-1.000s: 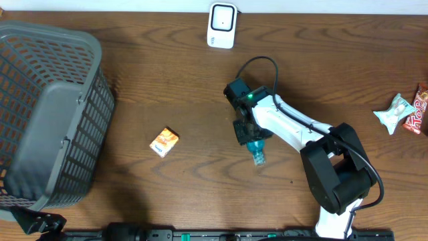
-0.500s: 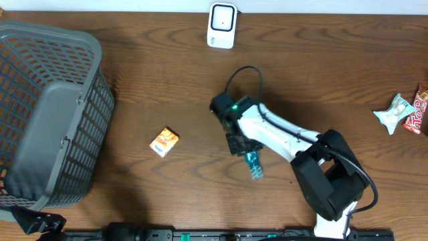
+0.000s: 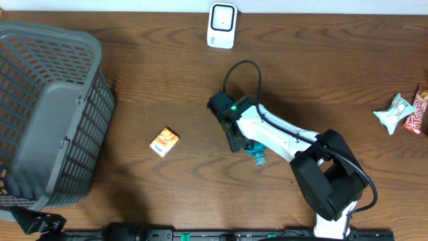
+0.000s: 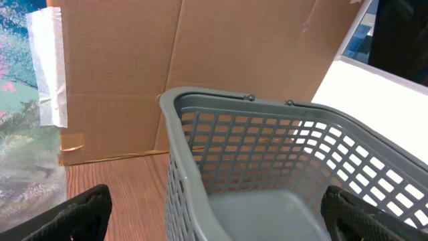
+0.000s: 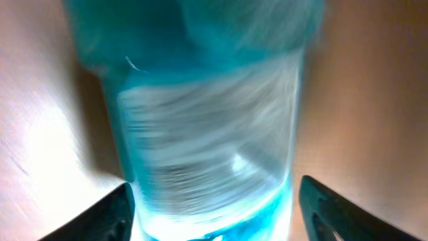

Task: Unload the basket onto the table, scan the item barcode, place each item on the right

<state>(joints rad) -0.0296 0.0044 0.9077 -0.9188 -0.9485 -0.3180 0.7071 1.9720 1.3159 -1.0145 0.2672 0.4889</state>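
A small teal, clear bottle (image 3: 257, 155) lies on the wooden table right of centre. My right gripper (image 3: 242, 142) hangs right over it. In the right wrist view the blurred bottle (image 5: 207, 134) fills the space between the two dark fingers (image 5: 110, 214), and a gap shows on its right side. That gripper (image 5: 214, 211) is open. The white scanner (image 3: 221, 25) stands at the table's far edge. My left gripper (image 4: 217, 217) is wide open with nothing in it, and faces the grey basket (image 4: 267, 154).
The grey basket (image 3: 47, 114) takes up the left of the table. A small orange box (image 3: 164, 141) lies between it and the bottle. Two snack packets (image 3: 394, 112) lie at the right edge. A cardboard sheet (image 4: 200, 60) stands behind the basket.
My right arm has shifted left over the bottle. Its jaws narrowed on the bottle and now stand wider apart. The bottle has stayed about where it was. The left arm has not moved.
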